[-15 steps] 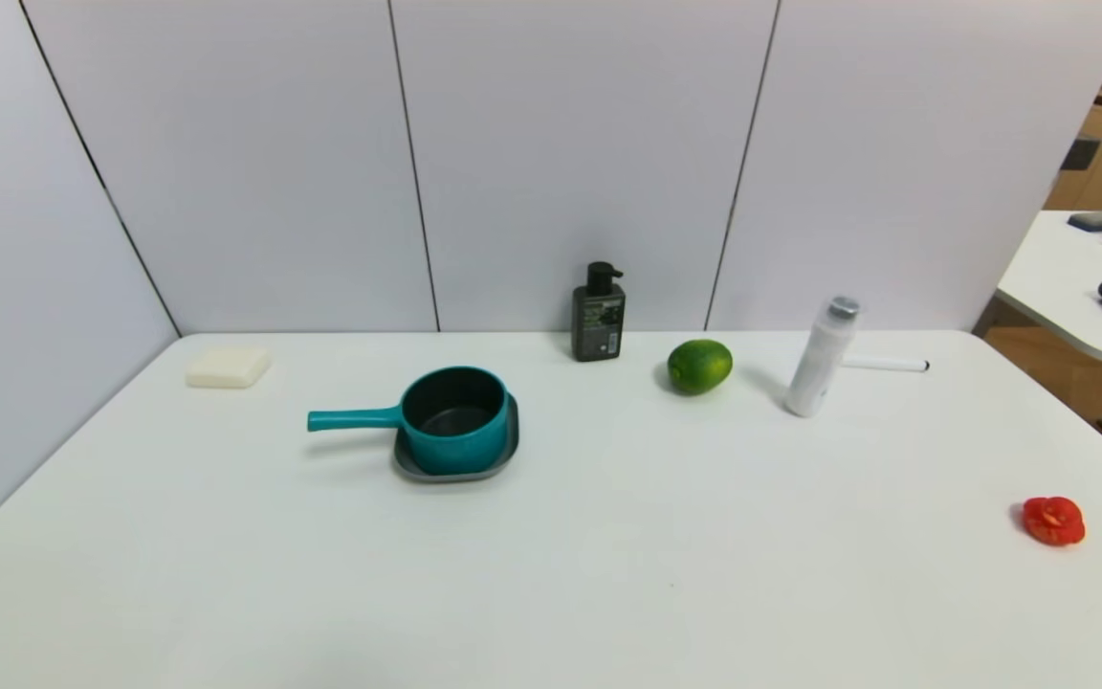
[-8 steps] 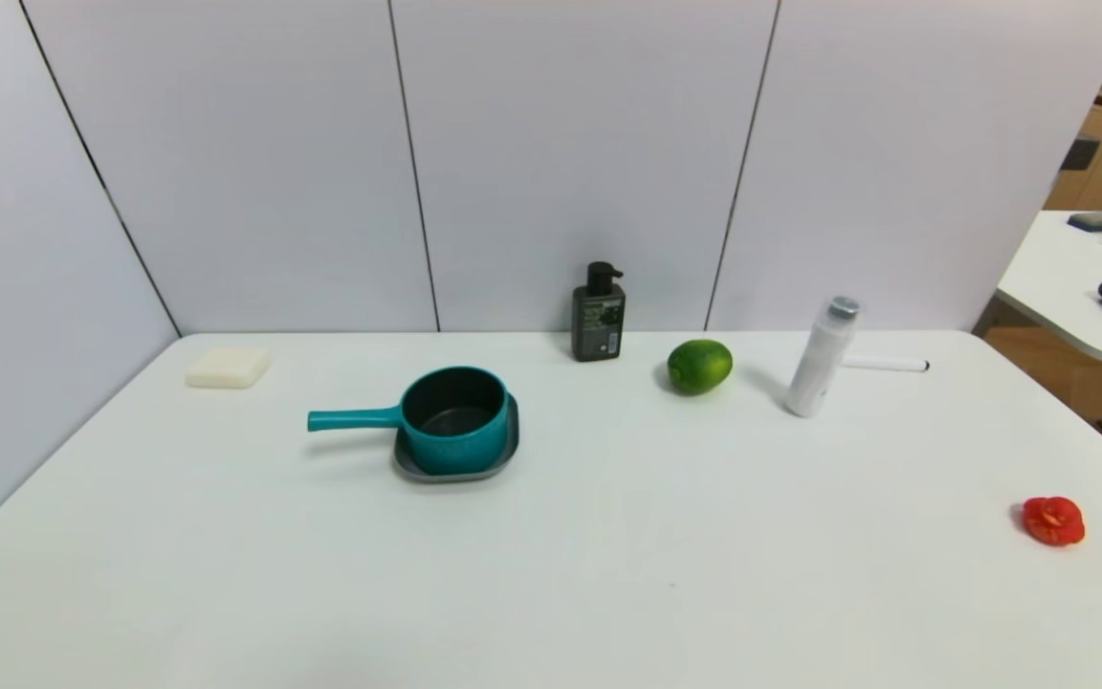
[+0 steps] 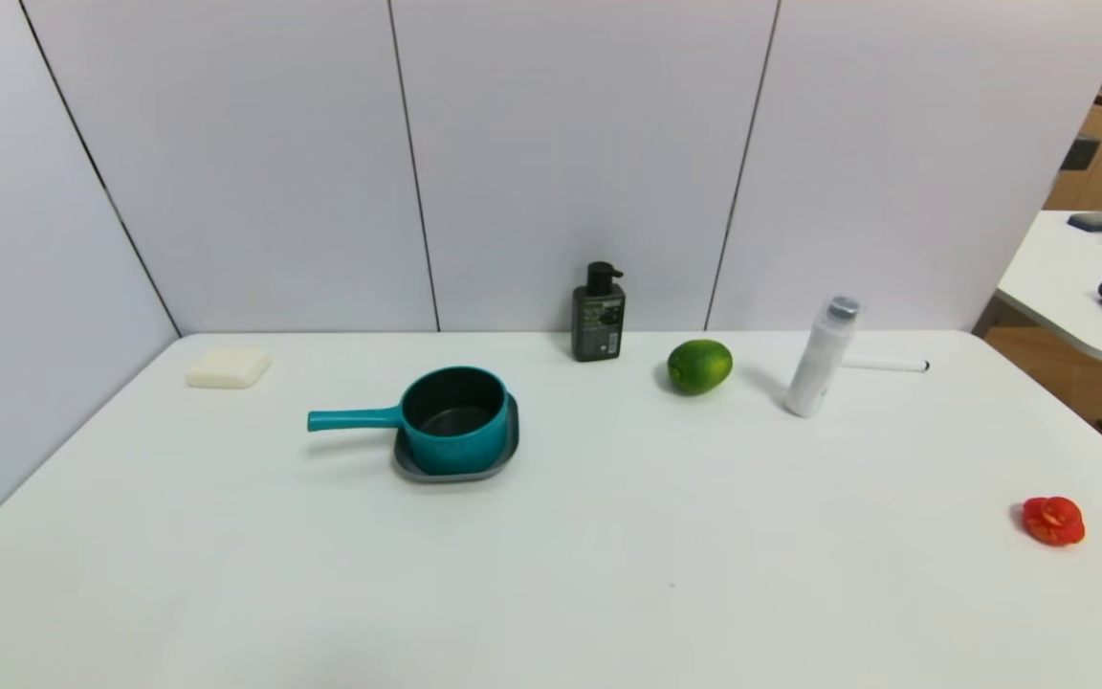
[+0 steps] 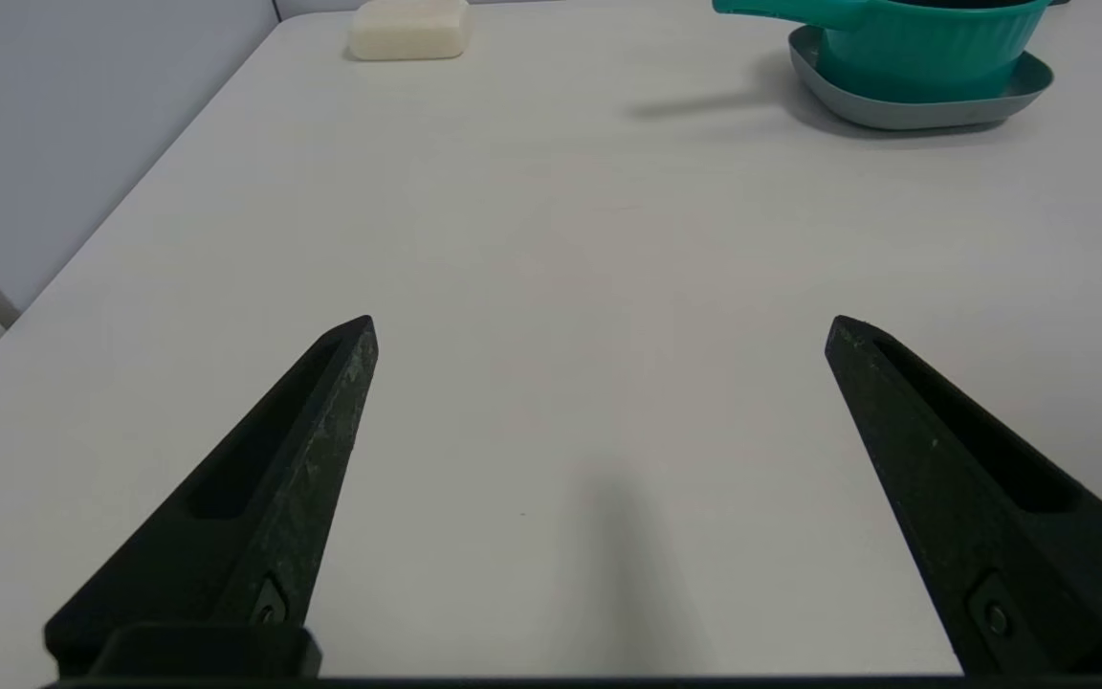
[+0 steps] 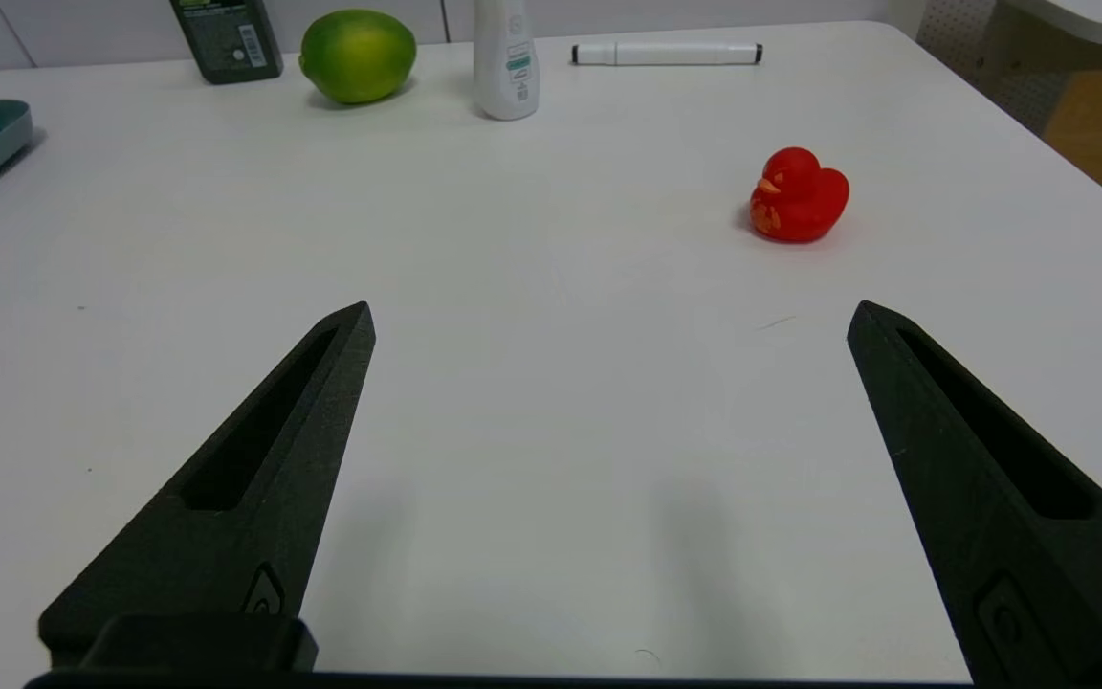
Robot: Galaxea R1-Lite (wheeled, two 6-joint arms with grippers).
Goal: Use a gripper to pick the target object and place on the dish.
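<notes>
The pan is sitting on the dish. My left gripper and right gripper are hanging wide open, holding nothing. Bumping the long handle could tip it off.

On the white bench we see a white soap-like block at the far left. Along the far edge stand a dark pump bottle, a green round fruit to its right, then an upright white bottle with a white marker lying behind it. A red toy duck sits near the right edge.
</notes>
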